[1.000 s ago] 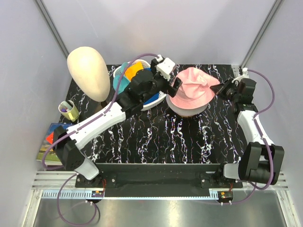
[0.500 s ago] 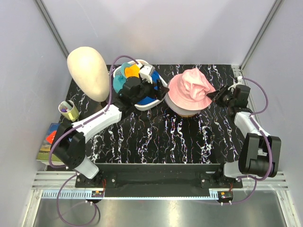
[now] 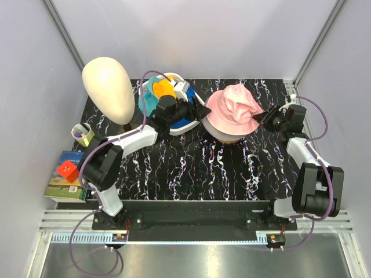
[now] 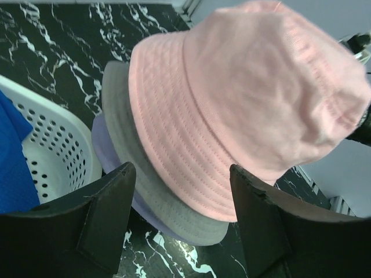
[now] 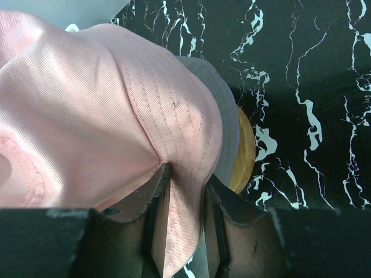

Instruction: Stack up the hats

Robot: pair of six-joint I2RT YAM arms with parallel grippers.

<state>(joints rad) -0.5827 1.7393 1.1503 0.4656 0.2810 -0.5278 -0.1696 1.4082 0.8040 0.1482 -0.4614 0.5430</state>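
Now, seen from above, a pink hat sits crown-up toward the back right of a black marbled table. It tops a small pile: the left wrist view shows a grey brim right under it and a lavender brim under that. A tan rim peeks out lowest of all (hat or stand, I cannot tell).

Just left of the pile is a white basket. It holds a teal hat, an orange hat and a blue hat, bunched together.

The left gripper hangs between basket and pile, facing the pink hat. Its jaws are spread wide with the near edge of the hat brims between them and one fingertip at the pink brim.

The right gripper is at the far right edge of the pink hat. Its jaws stand a narrow way apart with a fold of the pink brim lying between them. Whether they pinch that fold or merely flank it, I cannot tell.

Judged from this, the step in hand is the end of setting the pink hat on the pile; the crown looks seated and fairly level.

The next move calls for the right jaws to part fully and back straight away from the brim, so the soft cloth is not dragged sideways off the pile. Meanwhile the left gripper is to close on the left edge of the pink hat's brim.
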